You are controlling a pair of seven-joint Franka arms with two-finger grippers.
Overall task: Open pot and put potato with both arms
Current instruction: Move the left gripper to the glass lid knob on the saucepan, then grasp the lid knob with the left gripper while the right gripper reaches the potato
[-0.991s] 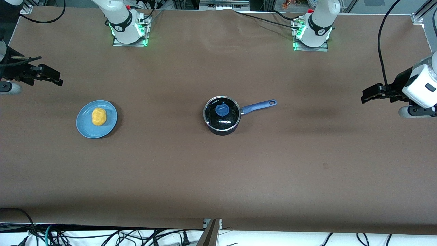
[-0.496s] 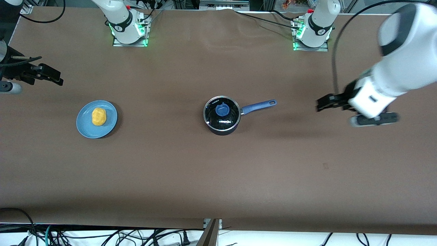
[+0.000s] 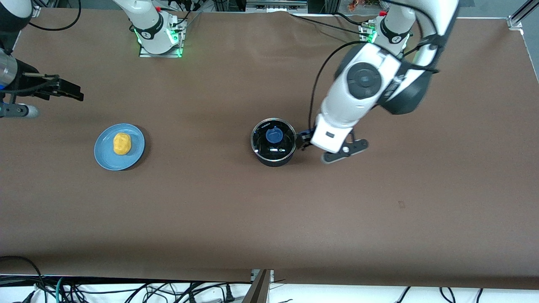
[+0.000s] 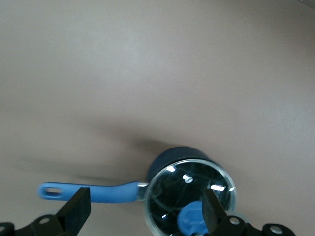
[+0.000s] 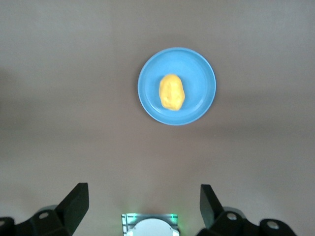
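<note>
Black left end effector (image 4: 142, 209) open, over pot (image 3: 273, 141)

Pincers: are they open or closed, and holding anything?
Left pincer: open, holding nothing, over the pot's handle.
Right pincer: open, holding nothing, away from the potato.

Left hand (image 3: 304, 140) over pot (image 3: 273, 142) handle, bare table around potato (image 3: 122, 143) plate (image 3: 106, 158)
</note>
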